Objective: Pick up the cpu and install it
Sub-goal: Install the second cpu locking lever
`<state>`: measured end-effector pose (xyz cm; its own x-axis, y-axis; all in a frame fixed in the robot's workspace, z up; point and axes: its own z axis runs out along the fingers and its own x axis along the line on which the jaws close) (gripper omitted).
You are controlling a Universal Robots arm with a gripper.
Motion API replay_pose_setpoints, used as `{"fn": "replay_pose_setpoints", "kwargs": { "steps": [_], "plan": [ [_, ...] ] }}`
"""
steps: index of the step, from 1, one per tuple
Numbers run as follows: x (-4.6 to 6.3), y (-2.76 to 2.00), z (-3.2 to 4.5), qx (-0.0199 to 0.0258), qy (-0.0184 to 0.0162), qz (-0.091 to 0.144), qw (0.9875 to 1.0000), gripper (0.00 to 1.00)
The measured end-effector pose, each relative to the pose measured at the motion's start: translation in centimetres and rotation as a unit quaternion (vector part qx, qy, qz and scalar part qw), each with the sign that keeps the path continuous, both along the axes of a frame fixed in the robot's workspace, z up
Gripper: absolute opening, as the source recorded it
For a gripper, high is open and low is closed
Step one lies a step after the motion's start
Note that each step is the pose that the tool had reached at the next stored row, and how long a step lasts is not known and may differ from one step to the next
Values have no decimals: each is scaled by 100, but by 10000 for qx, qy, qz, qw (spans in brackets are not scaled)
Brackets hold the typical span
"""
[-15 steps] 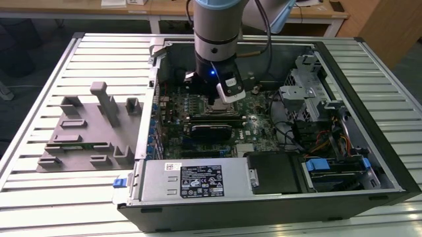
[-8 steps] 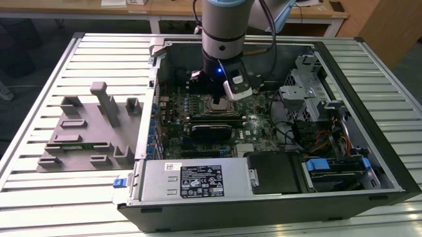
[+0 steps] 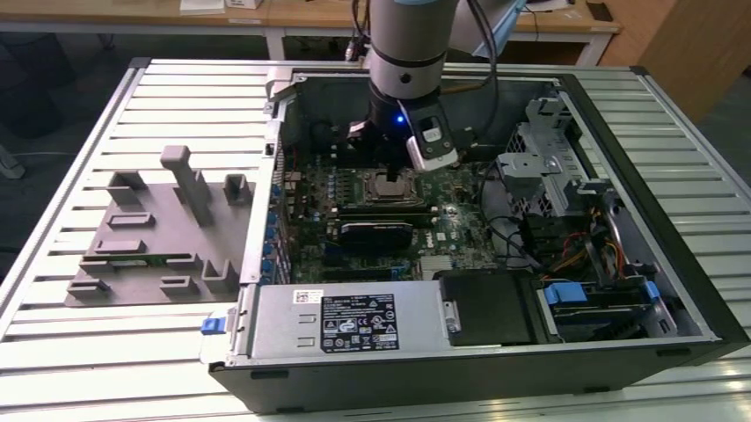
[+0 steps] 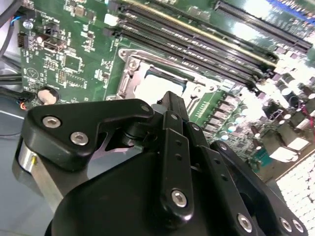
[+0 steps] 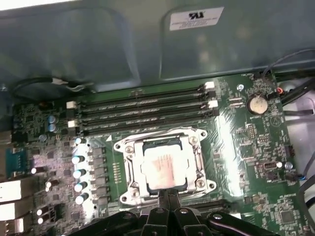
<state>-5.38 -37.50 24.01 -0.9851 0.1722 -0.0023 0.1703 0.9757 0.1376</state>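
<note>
The cpu [image 5: 165,167], a silvery square chip, lies flat inside the metal-framed socket [image 5: 123,147] on the green motherboard; it also shows as cpu [image 4: 156,83] and cpu [image 3: 388,186]. My gripper [image 5: 167,192] hangs just above the chip's edge with its two black fingers pressed together and nothing between them. In the second wrist view the gripper [image 4: 170,98] points its tip at the rim of the chip. In the exterior view the gripper [image 3: 382,167] stands straight over the socket inside the open computer case.
Empty memory slots [image 5: 142,110] run beside the socket. A coin battery [image 5: 257,103] and cables [image 3: 551,237] lie toward the drive cage. The power supply [image 3: 340,321] fills the case front. A grey fixture [image 3: 153,237] sits at the exterior view's left.
</note>
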Motion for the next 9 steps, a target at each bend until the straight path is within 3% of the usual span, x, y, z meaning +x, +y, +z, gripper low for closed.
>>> {"fn": "replay_pose_setpoints", "kwargs": {
  "steps": [9],
  "plan": [
    [85,113,-1,-87,2,-3,10000,11]
  ]
}}
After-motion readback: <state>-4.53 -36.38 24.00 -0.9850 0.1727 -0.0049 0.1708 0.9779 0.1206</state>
